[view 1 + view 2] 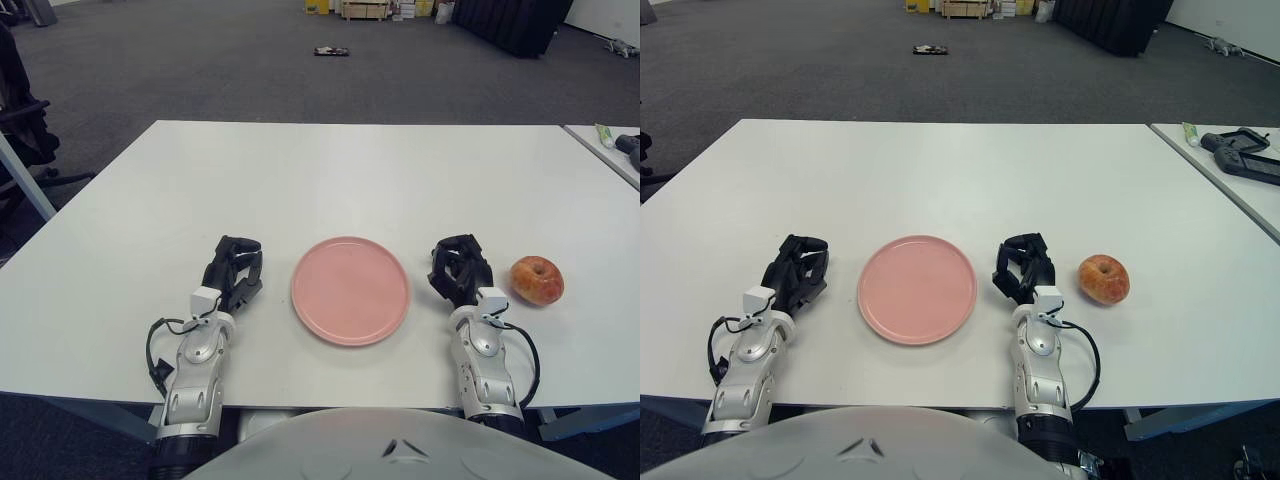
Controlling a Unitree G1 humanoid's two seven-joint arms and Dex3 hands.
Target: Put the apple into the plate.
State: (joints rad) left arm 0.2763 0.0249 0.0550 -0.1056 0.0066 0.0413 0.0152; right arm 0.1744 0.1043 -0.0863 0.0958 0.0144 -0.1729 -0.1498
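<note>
right hand [460, 268] curled, empty, beside apple [537, 280] | left hand [233, 268] curled, parked | plate [350, 290] between hands, bare, ready for drop

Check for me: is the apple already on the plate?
No, the apple sits on the table to the right of the right hand, while the pink plate holds nothing.

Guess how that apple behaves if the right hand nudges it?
The apple is round and sits free on the table, so it would probably roll. Its skin looks smooth, perhaps slippery for the right hand. Likely rigid.
</note>
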